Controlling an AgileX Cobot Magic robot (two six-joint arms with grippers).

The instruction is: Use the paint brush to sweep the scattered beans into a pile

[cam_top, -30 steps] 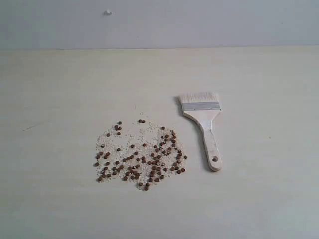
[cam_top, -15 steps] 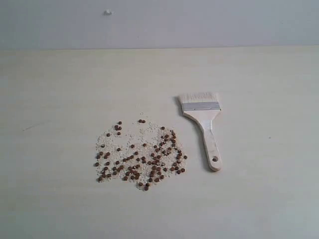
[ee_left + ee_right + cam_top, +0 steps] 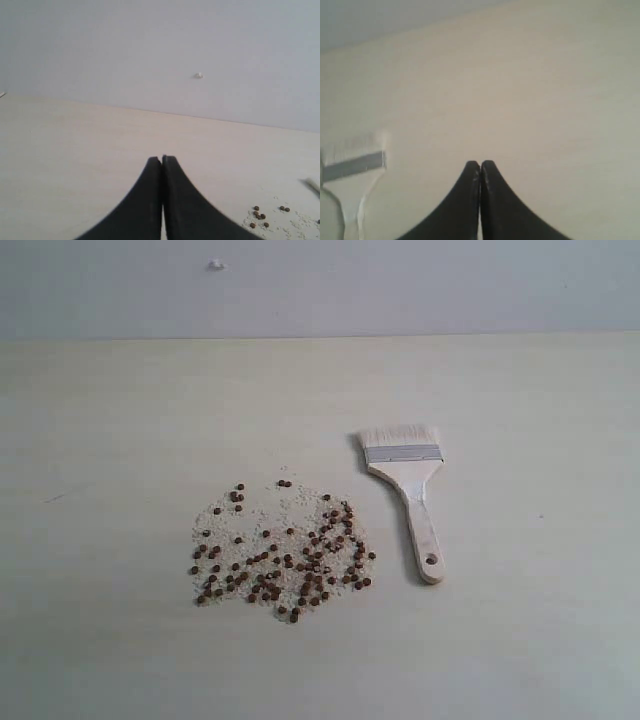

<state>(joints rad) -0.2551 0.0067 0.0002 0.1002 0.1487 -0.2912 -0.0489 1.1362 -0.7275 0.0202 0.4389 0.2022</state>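
Paint brush [image 3: 408,490]: lies flat on the table [image 3: 120,420]. Its white bristles point to the wall [image 3: 400,285]. The end of its handle, the end with the hole, points the other way.

Beans [image 3: 283,552]: many tiny brown balls, spread out in a loose patch. In the exterior view the patch is just left of the paint brush handle. The nearest beans are close to the handle but do not touch it.

Crumbs [image 3: 295,505]: small whitish bits mixed in with the beans, on the same side of the paint brush.

Left gripper [image 3: 162,159]: its two black jaws are pressed together with nothing between them. It is up off the table. A few beans show in its wrist view. It does not touch the paint brush.

Right gripper [image 3: 480,163]: its jaws are pressed together too, and hold nothing. The bristles and silver band of the paint brush show in its wrist view, apart from the jaw tips.

What changed: nothing that can be seen. The paint brush and the beans lie just where they lay a second ago. No arm has come into the exterior view.
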